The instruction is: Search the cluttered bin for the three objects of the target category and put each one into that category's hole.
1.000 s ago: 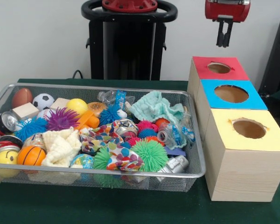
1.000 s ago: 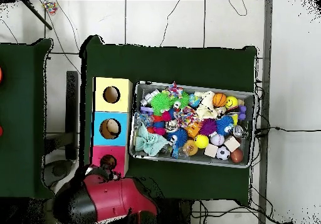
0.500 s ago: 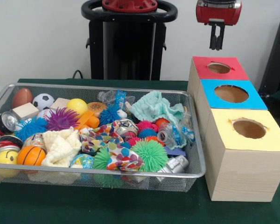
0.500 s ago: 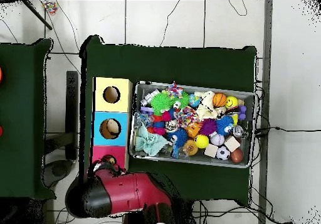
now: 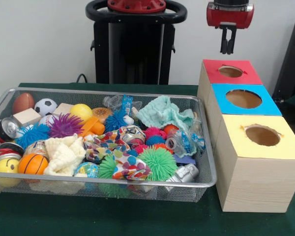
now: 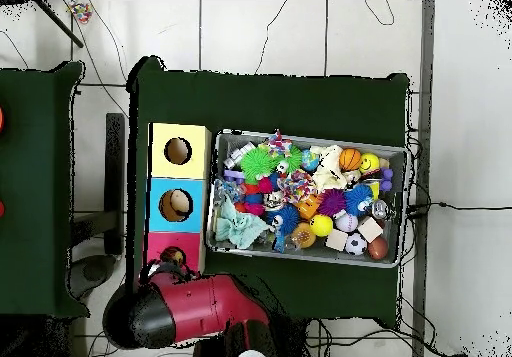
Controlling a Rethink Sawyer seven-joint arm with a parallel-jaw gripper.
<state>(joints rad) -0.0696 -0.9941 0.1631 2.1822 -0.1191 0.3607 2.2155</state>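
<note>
Three wooden boxes with round holes, topped red (image 5: 231, 72), blue (image 5: 244, 99) and yellow (image 5: 261, 136), stand beside your silver wire-mesh bin (image 5: 209, 169) of mixed toys; your red-and-black gripper (image 5: 227, 49) hangs above the red box, fingers pressed together, holding nothing

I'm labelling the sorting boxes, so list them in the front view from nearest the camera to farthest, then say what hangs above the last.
Yellow-topped box → blue-topped box → red-topped box. The gripper hangs above the red-topped box, with nothing in it.
</note>
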